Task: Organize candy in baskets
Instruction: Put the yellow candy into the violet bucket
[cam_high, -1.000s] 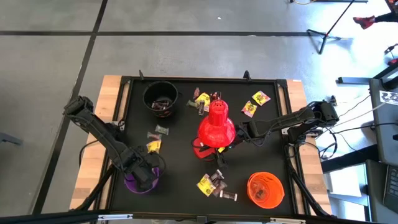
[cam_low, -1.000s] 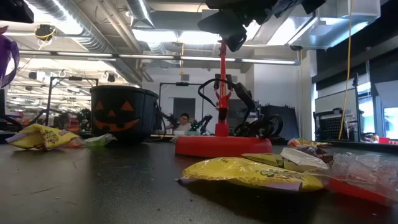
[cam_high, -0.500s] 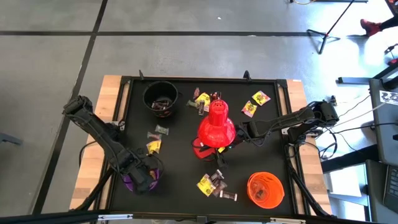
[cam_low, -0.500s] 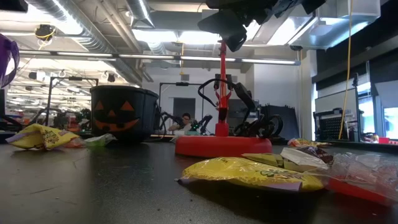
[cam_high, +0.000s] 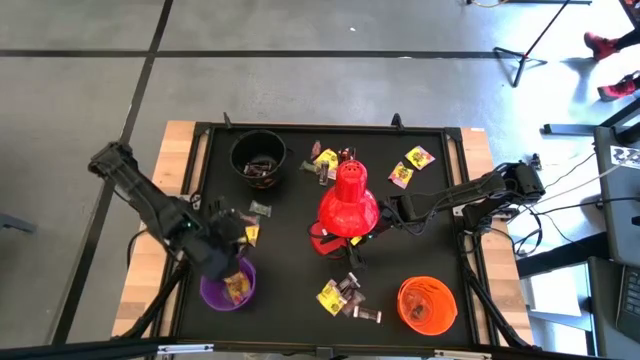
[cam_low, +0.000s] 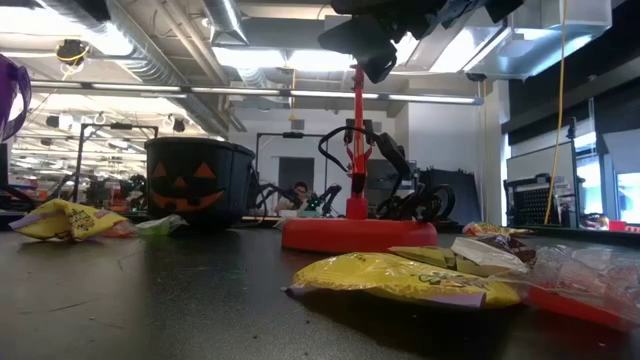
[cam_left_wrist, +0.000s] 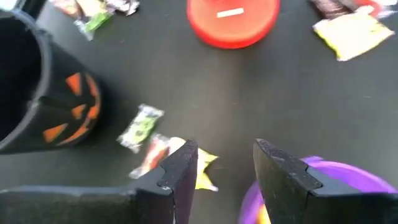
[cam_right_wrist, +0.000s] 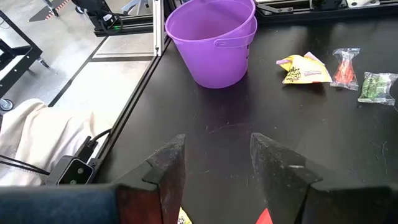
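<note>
Many small wrapped sweets lay loose on the black table (cam_high: 290, 250); they looked light, crinkly and slippery, so each was probably best pinched across the flat middle of its wrapper rather than at a flimsy twisted end. A yellow candy (cam_high: 237, 288) sat inside the purple bucket (cam_high: 215, 293) near the table's front left corner, more wrappers lay in the black bucket (cam_high: 258, 158) toward the back left, and the orange bucket (cam_high: 428, 303) stood at the front right. A small cluster (cam_high: 345, 295) waited beside it, another pair (cam_high: 410, 166) toward the back right. The left gripper (cam_high: 228, 232) hung just behind the purple bucket, fingers apart and empty, arm reaching in from the left edge. The right gripper (cam_high: 385, 215) hovered by the red lamp (cam_high: 348, 200) near mid-table, likewise parted and holding nothing.
</note>
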